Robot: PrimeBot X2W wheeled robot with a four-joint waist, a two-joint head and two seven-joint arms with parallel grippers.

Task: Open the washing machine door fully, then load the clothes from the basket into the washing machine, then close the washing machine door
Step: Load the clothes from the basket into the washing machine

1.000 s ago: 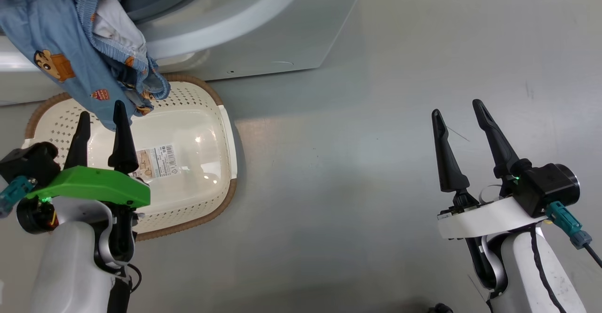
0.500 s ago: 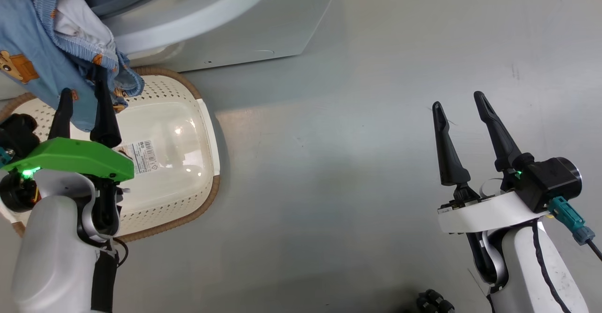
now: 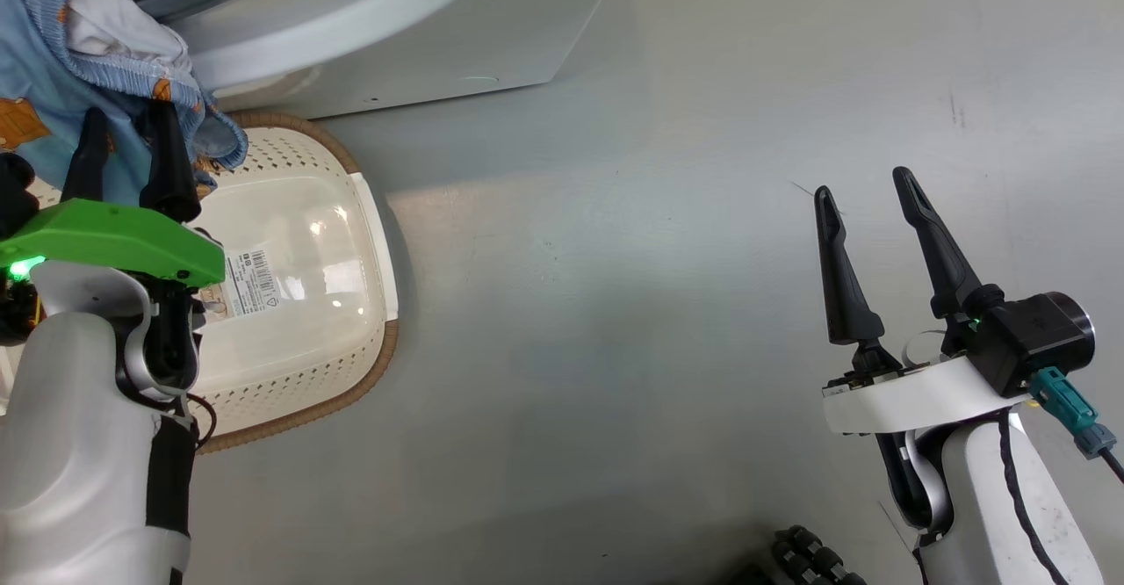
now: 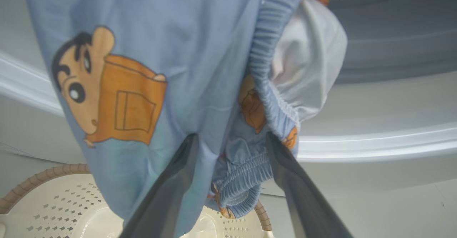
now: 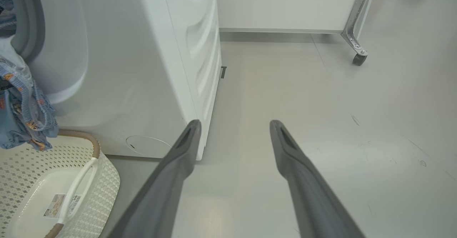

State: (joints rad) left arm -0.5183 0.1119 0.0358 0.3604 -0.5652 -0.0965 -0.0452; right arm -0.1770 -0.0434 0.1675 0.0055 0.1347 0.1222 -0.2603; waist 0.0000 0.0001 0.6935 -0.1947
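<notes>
The grey floor lies wide and bare to my right of the washing machine, running from the machine's front corner out past my right hand. That hand hangs over the bare floor with its two fingers spread apart and nothing between them. In its wrist view the right hand points along the machine's side panel, and the floor runs back to a caster at the far wall.

On my left it is tighter. The basket sits on the floor, its far rim right against the foot of the machine. Its glossy bottom shows a barcode label. The clothes hang out of the machine's round opening, over its lower lip, with the hem dangling above the basket's far rim. My left hand is raised over the basket's left part, fingers parted. In the left wrist view the left hand points into the hanging clothes, with a gathered blue fold between the fingertips. I cannot tell whether the fingers touch the cloth. Below the cloth the basket and its woven rim show, and behind it the white front of the washing machine.
</notes>
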